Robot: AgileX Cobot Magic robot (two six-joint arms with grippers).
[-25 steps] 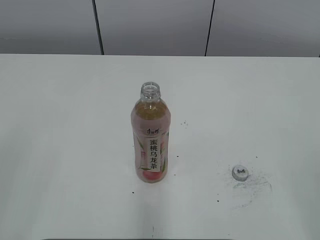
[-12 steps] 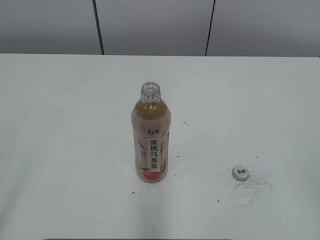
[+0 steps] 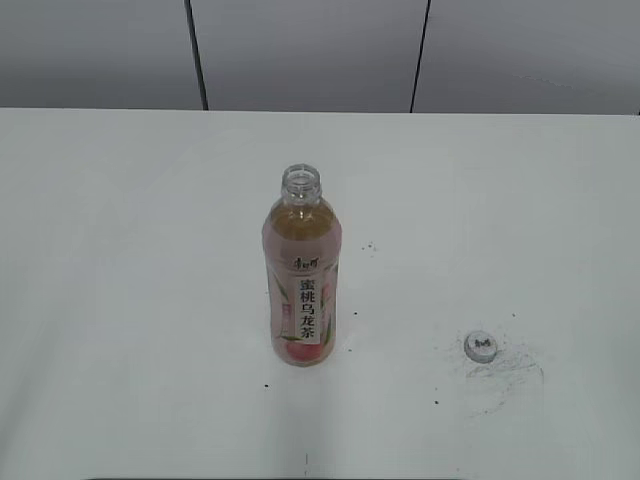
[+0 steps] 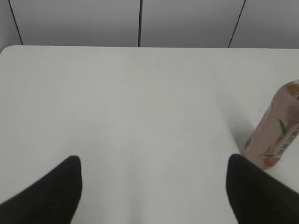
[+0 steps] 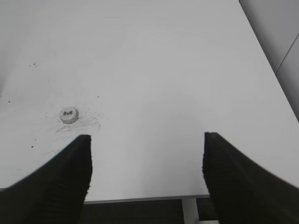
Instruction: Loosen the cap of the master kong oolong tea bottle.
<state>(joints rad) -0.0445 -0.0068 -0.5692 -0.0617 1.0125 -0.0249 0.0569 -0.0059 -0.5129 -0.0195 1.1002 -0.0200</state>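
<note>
From my exterior feed I see the master kong oolong tea bottle (image 3: 302, 275) standing upright near the middle of the white table (image 3: 120, 250), its neck bare and its mouth uncovered. The pink peach label faces the camera, with the white strip of black characters running down the front, and pale amber tea fills the bottle up to the shoulder. The cap (image 3: 480, 346) lies on the table well to the right of the bottle and a little nearer to me, top side up with its small dark logo showing (it sits in a patch of faint grey scuff marks (image 3: 505, 372)). A few dark specks dot the surface around both things. Neither arm shows in this feed.

On my left wrist feed, the left gripper (image 4: 154, 186) has its two dark fingertips spread wide apart at the bottom corners, with nothing but bare table between them. The bottle (image 4: 273, 142) leans in at the right edge of this feed, just above the right-hand fingertip (image 4: 254, 193) and apart from it.

On my right wrist feed, the right gripper (image 5: 147, 175) is likewise spread wide and holds nothing. The cap (image 5: 68, 115) sits on the table ahead of the left-hand fingertip (image 5: 60, 179), clear of it, near the table's front edge.
</note>
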